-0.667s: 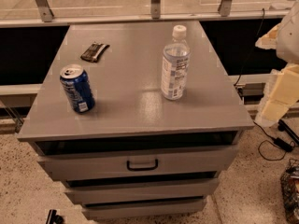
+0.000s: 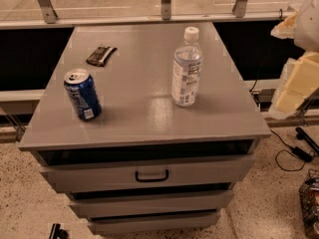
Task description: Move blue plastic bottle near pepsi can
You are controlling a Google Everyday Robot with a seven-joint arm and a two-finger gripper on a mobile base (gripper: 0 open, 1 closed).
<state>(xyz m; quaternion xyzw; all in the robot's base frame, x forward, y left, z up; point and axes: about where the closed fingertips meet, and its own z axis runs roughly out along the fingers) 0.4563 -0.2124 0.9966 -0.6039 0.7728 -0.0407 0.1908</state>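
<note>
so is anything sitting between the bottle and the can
Nothing visible. The cabinet top is bare between the bottle and the can. The wrapper lies farther back, off that line. The tool is only partly in view; its pale fingers show at the right edge.

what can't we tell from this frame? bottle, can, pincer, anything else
Camera view only:
- pincer: at the right edge beside the cabinet, away from the bottle; partly cut off by the frame edge.
- blue plastic bottle: label print too small to read.
- pepsi can: its far side is hidden by its own body.
- dark wrapper: too small to tell what it is.
- top drawer: contents hidden by its front.
</note>
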